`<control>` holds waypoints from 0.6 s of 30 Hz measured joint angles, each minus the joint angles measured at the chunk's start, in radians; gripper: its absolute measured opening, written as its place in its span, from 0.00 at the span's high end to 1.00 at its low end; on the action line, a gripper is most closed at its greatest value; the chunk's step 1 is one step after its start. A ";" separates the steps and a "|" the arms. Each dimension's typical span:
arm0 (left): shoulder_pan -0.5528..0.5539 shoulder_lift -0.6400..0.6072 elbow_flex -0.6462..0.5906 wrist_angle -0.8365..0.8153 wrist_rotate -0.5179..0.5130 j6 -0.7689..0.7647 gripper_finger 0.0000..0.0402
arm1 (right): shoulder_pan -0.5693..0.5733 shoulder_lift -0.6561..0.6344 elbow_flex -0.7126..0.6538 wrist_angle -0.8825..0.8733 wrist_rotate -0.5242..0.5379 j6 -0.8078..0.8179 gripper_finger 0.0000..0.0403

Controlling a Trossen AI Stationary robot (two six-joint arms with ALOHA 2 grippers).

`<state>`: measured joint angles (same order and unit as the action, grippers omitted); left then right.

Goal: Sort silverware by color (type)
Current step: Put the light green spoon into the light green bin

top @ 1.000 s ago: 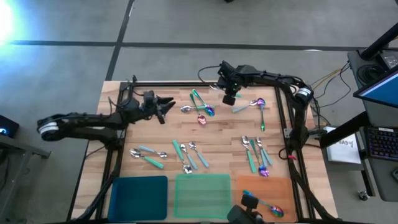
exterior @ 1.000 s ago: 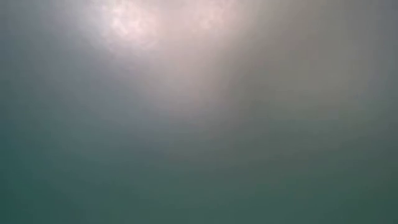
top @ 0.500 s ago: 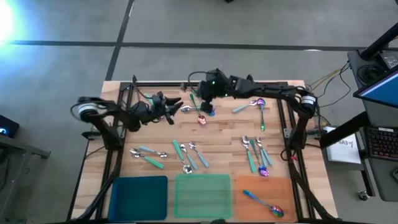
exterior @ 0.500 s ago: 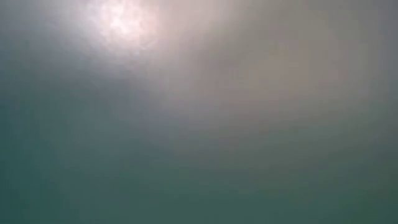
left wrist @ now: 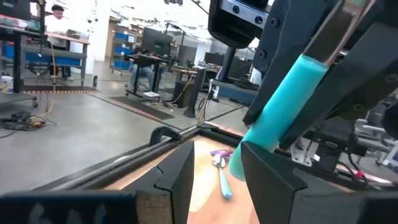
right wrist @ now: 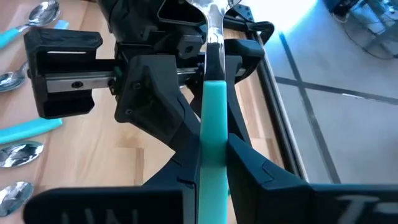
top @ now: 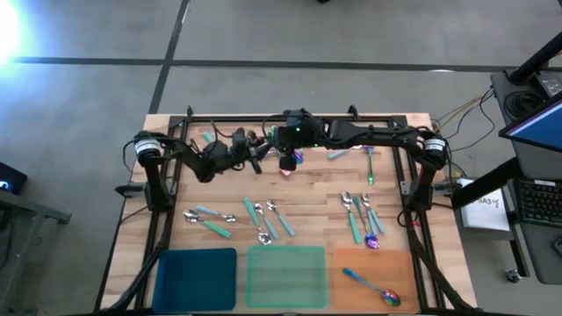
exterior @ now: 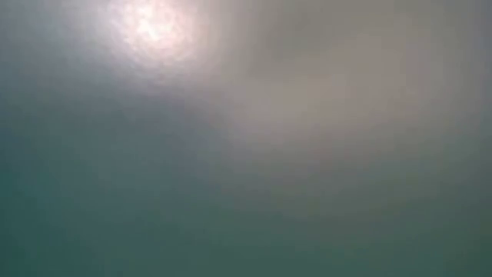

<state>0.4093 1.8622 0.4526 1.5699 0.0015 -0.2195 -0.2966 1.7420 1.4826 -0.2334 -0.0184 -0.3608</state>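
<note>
Right gripper [top: 287,161] clamps a teal-handled spoon [right wrist: 213,134] mid-table, apparently presenting it to the left gripper [top: 256,154]

High view: both grippers meet at the far centre of the table [top: 307,219]; loose spoons lie nearer, above three trays; low view: only haze; left wrist view: left fingers [left wrist: 273,180] stand parted either side of the teal handle, not yet closed; right wrist view: right jaws pinch the handle, bowl pointing away, seemingly so the other arm can take it.
</note>
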 joint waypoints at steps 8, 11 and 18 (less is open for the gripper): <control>-0.028 -0.005 -0.020 0.002 -0.002 -0.038 0.70 | 0.002 0.000 -0.001 -0.001 -0.009 -0.032 0.91; -0.042 -0.005 -0.027 0.001 0.028 -0.050 0.70 | 0.001 0.000 -0.001 0.016 0.003 -0.045 0.91; -0.067 -0.008 -0.023 0.002 0.023 -0.029 0.70 | 0.000 0.000 0.000 0.013 0.042 -0.047 0.91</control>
<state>0.3423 1.8545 0.4292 1.5721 0.0250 -0.2483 -0.2970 1.7424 1.4826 -0.2208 0.0231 -0.4079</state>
